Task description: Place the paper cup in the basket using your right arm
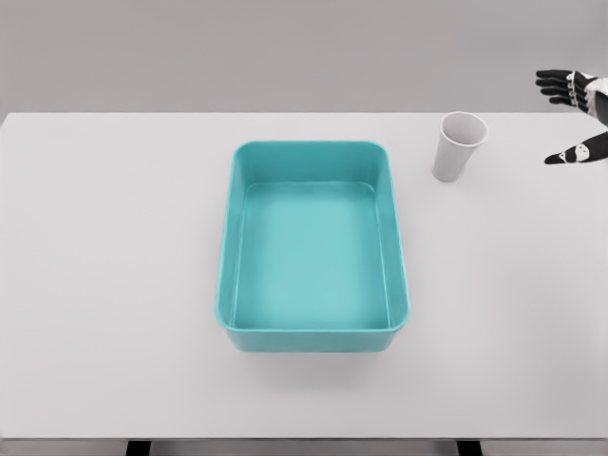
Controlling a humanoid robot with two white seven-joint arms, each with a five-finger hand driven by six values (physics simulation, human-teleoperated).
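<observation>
Head view. The paper cup [460, 145] stands upright on the white table [104, 247], at two o'clock from the teal basket [313, 337] and apart from it. My right hand [575, 119] hovers at three o'clock of the cup, fingers [554, 81] spread wide, grasping nothing.

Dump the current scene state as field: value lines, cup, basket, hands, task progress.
cup: white paper cup, upright, on the table, right of the basket's far corner, apart from it
basket: teal rectangular basket, centre of the table, nothing inside
right hand: right hand at the right edge of the view, fingers spread, right of the cup, not touching it
left hand: not in view
cup in basket: no
cup grasped: no
</observation>
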